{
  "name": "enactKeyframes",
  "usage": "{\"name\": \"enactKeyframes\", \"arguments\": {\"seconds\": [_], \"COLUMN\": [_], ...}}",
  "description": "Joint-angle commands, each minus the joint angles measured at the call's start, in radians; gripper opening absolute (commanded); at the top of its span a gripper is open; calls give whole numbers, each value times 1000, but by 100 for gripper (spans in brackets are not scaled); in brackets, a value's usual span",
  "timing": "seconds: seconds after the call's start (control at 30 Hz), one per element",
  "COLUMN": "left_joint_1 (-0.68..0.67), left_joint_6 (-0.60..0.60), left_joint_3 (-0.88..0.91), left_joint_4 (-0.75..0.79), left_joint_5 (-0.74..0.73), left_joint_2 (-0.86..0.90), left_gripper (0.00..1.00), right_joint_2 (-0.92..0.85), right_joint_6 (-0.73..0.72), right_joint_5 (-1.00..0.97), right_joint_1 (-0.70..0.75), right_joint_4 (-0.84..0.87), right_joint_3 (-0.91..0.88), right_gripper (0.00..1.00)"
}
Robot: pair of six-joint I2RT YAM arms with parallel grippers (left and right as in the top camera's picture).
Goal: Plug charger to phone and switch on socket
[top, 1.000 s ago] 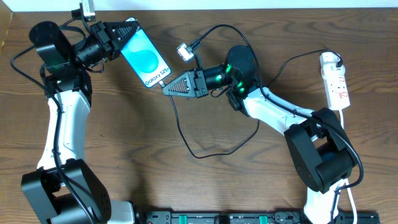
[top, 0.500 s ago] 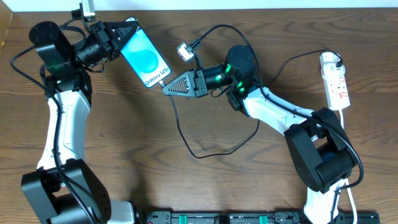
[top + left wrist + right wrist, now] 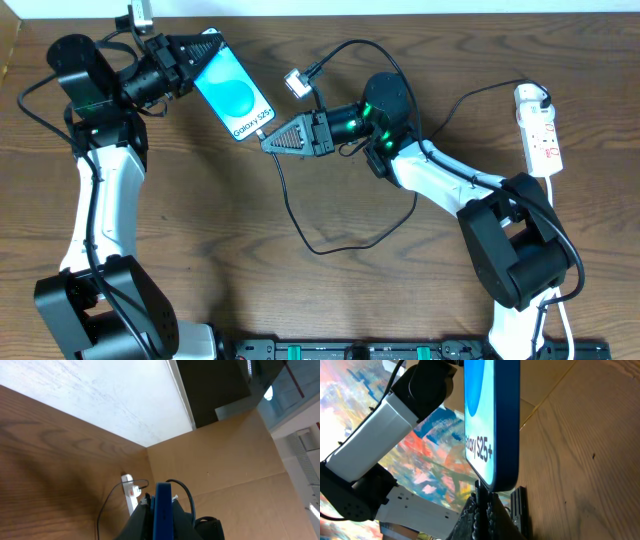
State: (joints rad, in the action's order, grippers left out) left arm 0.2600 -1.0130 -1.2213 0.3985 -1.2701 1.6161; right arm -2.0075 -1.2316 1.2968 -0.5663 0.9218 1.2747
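Left arm: the left gripper (image 3: 190, 52) is at the upper left of the table (image 3: 200, 260). Its fingers are clamped on the upper end of the phone (image 3: 236, 97). In the left wrist view the phone (image 3: 162, 510) shows edge-on between the two fingers.

Phone: it is held off the table, angled down toward the centre, with the blue screen up and the "Galaxy S25" text at its lower end.

Right arm: the right gripper (image 3: 268, 143) points left and meets the lower edge of the phone. Its fingers are pressed together on the connector end of the charger (image 3: 297, 222). In the right wrist view the closed fingertips sit directly under the bottom edge of the phone (image 3: 492, 420). It cannot be told whether the connector is seated in the port.

Charger: the black cable drops from the right gripper, loops across the middle of the table, and passes behind the right arm to the white socket.

Socket: the white socket (image 3: 541, 128) lies at the far right edge of the table, well apart from both grippers.
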Motion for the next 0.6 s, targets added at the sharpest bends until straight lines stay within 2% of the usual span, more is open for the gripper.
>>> {"name": "enactKeyframes", "arguments": {"seconds": [0.0, 0.57], "left_joint_1": [-5, -5], "left_joint_6": [8, 57], "left_joint_3": [-6, -6], "left_joint_4": [7, 7], "left_joint_5": [-32, -58], "left_joint_2": [-2, -2], "left_gripper": [7, 7], "right_joint_2": [-3, -3], "right_joint_6": [-29, -126], "right_joint_5": [-46, -65], "right_joint_1": [2, 2], "right_joint_4": [2, 3], "right_joint_3": [17, 17], "right_gripper": [1, 1]}}
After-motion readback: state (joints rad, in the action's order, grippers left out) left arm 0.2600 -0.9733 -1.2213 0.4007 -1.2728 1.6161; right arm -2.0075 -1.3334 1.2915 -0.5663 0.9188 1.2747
